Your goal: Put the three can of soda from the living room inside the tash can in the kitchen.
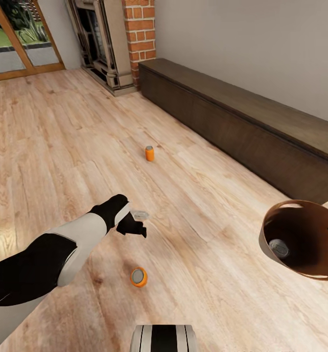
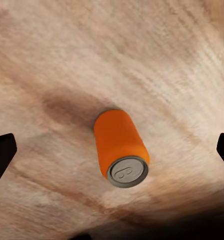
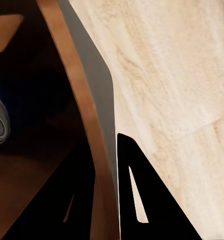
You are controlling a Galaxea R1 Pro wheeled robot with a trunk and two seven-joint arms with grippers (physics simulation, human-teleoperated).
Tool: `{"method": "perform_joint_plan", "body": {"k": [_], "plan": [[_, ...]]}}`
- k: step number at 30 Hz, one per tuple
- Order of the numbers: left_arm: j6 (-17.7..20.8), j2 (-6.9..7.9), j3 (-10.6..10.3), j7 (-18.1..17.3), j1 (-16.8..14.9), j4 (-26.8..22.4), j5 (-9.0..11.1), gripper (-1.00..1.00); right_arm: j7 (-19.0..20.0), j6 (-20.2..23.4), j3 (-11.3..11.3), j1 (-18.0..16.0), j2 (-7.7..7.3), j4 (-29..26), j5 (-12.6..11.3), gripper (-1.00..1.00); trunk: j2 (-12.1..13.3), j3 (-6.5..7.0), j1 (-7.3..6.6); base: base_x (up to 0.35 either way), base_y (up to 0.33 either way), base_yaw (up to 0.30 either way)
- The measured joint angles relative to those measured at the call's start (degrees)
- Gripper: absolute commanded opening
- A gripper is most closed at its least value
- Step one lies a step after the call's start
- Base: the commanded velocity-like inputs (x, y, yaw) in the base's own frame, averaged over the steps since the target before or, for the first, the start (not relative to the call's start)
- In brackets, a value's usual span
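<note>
Overhead, the left pincer (image 1: 134, 227) hangs spread above an orange can (image 2: 121, 147); right pincer (image 3: 105, 190) clamps the bin's rim (image 3: 76, 100).

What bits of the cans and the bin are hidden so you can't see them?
- Can inside the bin: head view shows its silvery top; the body sits in the dark interior.
- Bin: cut by the head view's right edge.
- Far orange can: too small for detail.
- Left gripper: fingertips cut by the wrist view's edges.

light plank wood floor (image 1: 222, 205) carries two orange soda cans: one upright (image 1: 149, 153) near the long dark cabinet (image 1: 242, 122), the other (image 1: 138, 277) well apart.
</note>
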Motion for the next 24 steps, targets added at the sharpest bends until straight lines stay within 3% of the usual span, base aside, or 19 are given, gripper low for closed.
{"method": "perform_joint_plan", "body": {"k": [3,9,14,19,24], "plan": [[-0.3,-0.01,-0.4,-0.4,0.2,0.0,0.0,1.0,0.0,0.0,0.0,0.0,0.0,0.0,0.0,-1.0,0.0,0.2,0.0,-0.126,0.093,-0.192],[-0.7,0.12,-6.1,-1.8,0.8,-1.2,0.0,1.0,0.0,0.0,0.0,0.0,0.0,0.1,0.0,-1.0,0.0,0.6,0.0,-0.139,0.231,-0.192],[-0.7,0.62,-7.4,-4.1,0.9,-1.5,0.0,1.0,0.0,0.0,0.0,0.1,0.0,0.1,-0.2,-1.0,0.0,0.94,0.0,-0.026,0.195,-0.192],[0.0,3.21,-7.8,-12.7,0.8,-1.6,-0.2,1.0,0.0,0.0,0.0,0.2,0.0,0.1,-0.1,-1.0,0.0,1.27,0.0,-0.004,0.036,-0.192],[3.1,7.24,-9.5,-25.7,0.0,-2.7,-0.3,1.0,0.0,0.0,0.0,0.2,-0.08,0.1,-0.1,-1.0,0.0,1.61,0.0,-0.001,0.006,-0.19]]}}
